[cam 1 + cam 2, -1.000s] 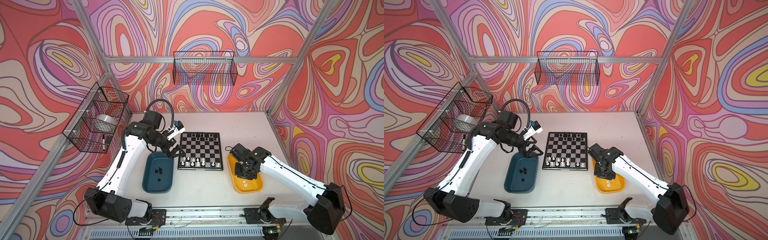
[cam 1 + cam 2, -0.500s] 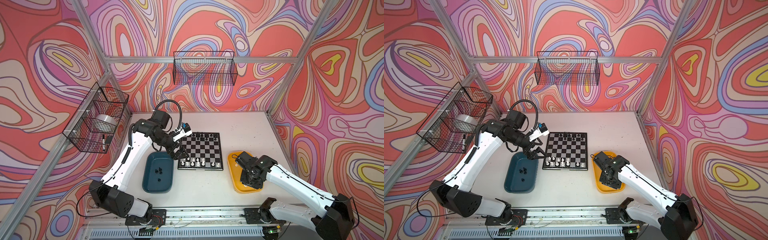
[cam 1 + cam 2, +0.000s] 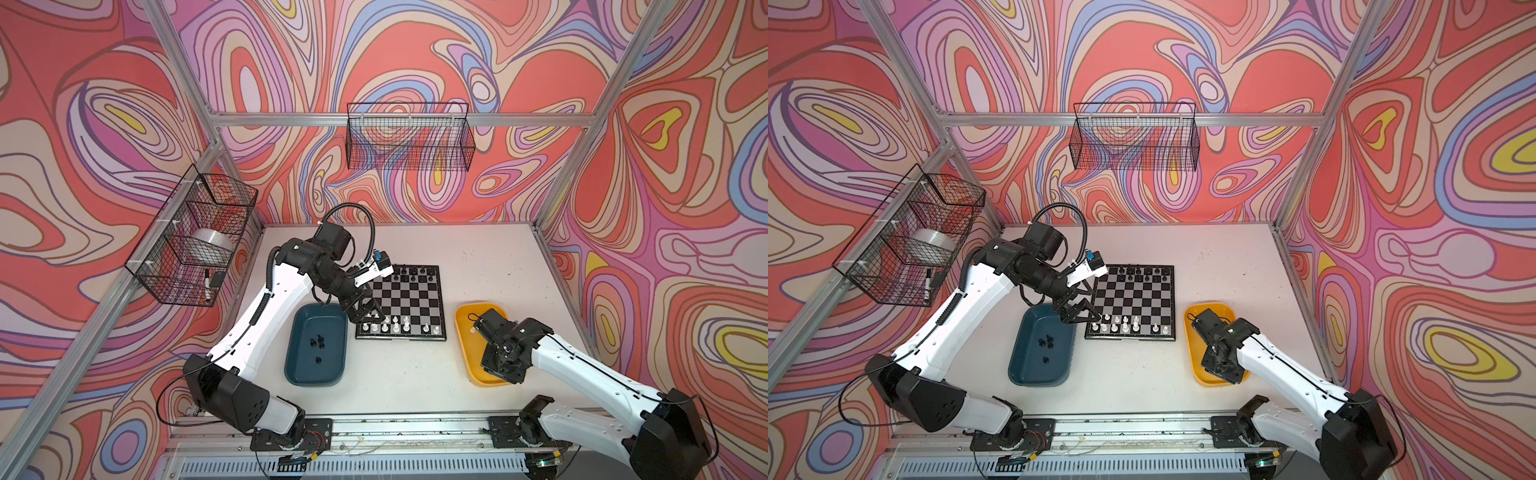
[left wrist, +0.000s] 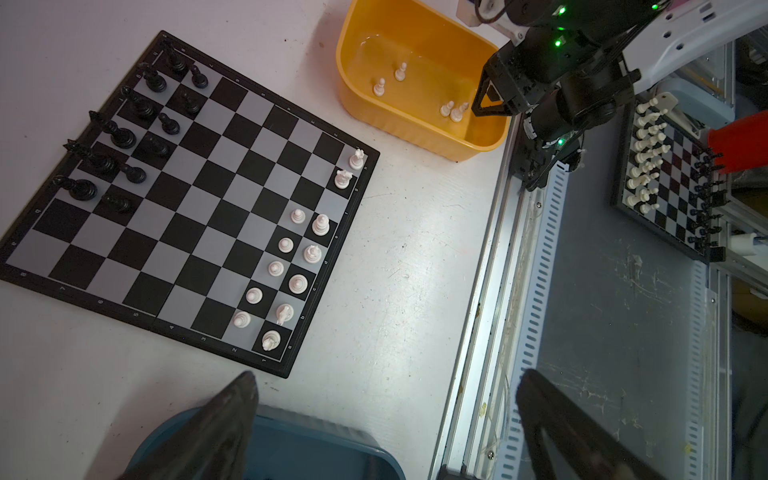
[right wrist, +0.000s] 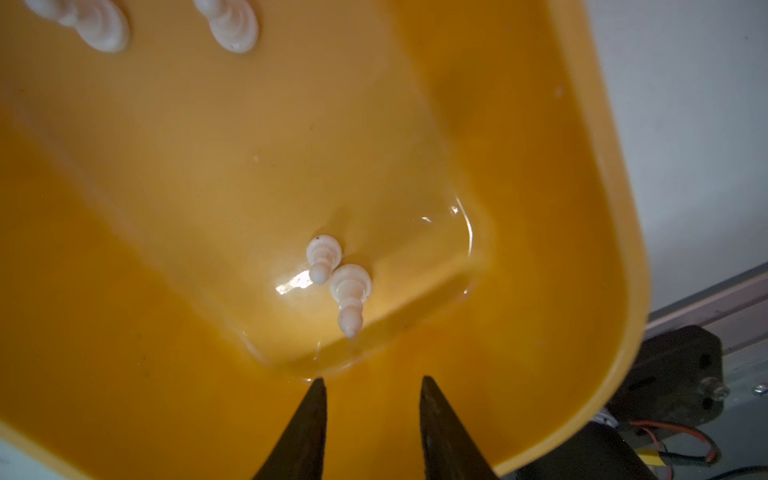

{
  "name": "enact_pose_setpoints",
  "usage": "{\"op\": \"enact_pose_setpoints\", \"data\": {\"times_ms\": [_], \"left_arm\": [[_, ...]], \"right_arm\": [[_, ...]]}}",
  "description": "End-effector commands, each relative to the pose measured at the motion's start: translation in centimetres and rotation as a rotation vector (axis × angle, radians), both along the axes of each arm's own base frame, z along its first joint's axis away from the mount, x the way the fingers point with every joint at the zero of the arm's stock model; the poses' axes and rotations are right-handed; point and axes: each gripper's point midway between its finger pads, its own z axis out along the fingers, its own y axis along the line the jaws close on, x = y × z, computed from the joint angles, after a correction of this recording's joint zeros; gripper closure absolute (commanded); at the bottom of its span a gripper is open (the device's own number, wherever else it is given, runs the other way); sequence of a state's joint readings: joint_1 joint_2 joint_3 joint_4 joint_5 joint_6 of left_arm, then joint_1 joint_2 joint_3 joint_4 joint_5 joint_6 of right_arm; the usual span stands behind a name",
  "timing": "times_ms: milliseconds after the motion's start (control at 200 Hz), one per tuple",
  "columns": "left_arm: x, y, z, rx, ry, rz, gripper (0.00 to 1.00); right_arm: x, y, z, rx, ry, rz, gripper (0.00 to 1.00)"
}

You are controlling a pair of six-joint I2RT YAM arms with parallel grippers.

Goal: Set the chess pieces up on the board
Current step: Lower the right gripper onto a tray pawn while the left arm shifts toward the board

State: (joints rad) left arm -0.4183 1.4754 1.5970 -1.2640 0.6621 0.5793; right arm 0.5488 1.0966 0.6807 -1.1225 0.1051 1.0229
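Your left gripper (image 4: 387, 374) hovers by the near left corner of the board (image 3: 411, 297), jaws wide and empty. Your right gripper (image 5: 371, 384) has drawn back to the near end of the yellow tray (image 3: 462, 320). Its jaws are part open and grip nothing. Four black pieces (image 3: 319, 341) lie in the teal tray and four white pieces (image 4: 452, 111) in the yellow tray. The rest stand on the board's end rows.

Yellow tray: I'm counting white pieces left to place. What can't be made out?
In both top views the right arm covers most of the yellow tray, hiding pieces beneath.
Right wrist view: two white pieces cut off by the picture edge.
Left wrist view: right end effector blocks one corner.
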Motion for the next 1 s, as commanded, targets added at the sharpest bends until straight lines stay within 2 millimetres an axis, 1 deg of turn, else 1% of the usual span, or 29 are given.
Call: {"op": "enact_pose_setpoints", "data": {"times_ms": [0,295,551,992], "left_arm": [[-0.5,-0.2,-0.1,-0.004,0.028,-0.012,0.02],[-0.5,-0.1,-0.5,-0.002,0.036,0.0,0.03],[-0.5,-0.1,-0.7,0.001,0.041,0.001,0.03],[-0.5,-0.1,-1.1,0.006,0.05,0.0,0.03]], "right_arm": [[0.6,0.2,-0.7,0.019,-0.013,-0.006,0.62],[1.2,-0.3,-1.3,0.01,-0.011,-0.016,0.64],[1.2,-0.5,-1.5,-0.003,0.005,-0.025,0.67],[1.3,-0.7,-1.8,-0.027,0.026,-0.024,0.69]]}}
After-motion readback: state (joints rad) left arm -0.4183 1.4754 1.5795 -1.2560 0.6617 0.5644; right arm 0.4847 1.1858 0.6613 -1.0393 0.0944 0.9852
